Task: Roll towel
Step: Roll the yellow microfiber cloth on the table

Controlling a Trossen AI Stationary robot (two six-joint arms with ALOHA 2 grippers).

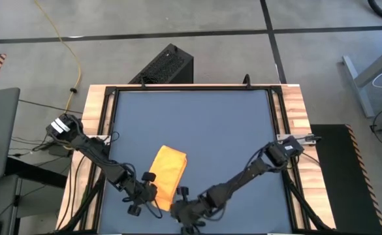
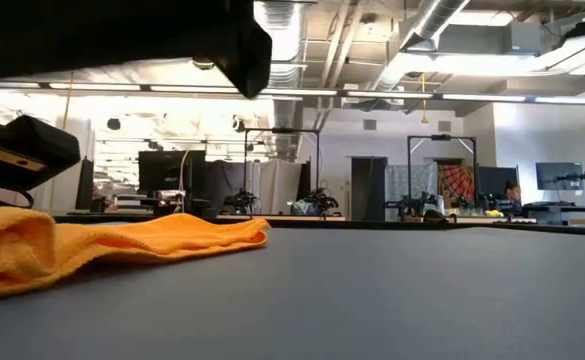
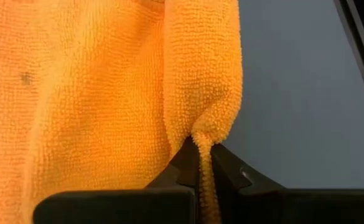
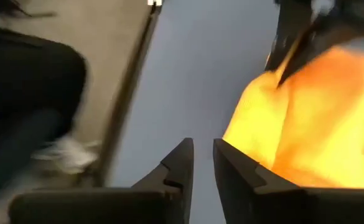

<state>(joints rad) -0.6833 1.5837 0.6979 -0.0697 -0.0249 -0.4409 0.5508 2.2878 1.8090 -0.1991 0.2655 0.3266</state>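
The yellow-orange towel [image 1: 168, 171] lies on the blue-grey tabletop [image 1: 204, 124] near its front edge, left of centre, one side folded over into a thicker band [image 3: 203, 74]. In the low view it lies flat [image 2: 142, 238] with a raised fold at the left [image 2: 12, 250]. My left gripper [image 1: 153, 190] is at the towel's near left side, shut on it. My right gripper [image 1: 183, 207] is at the towel's near right corner; its fingers [image 4: 201, 155] are part open and empty, with the towel [image 4: 306, 118] beside them. My left gripper pinches the end of the towel's folded-over band [image 3: 201, 138] between its two fingers; a thin strip of cloth runs back between them. The fingers come low from the table's left. The rest of the towel lies on the table; one layer or several, I cannot tell.
A black frame and wooden border [image 1: 288, 117] run round the tabletop. The table's far and right parts hold nothing else. A dark box [image 1: 164, 65] stands on the floor beyond the far edge. Both arms crowd the near edge.
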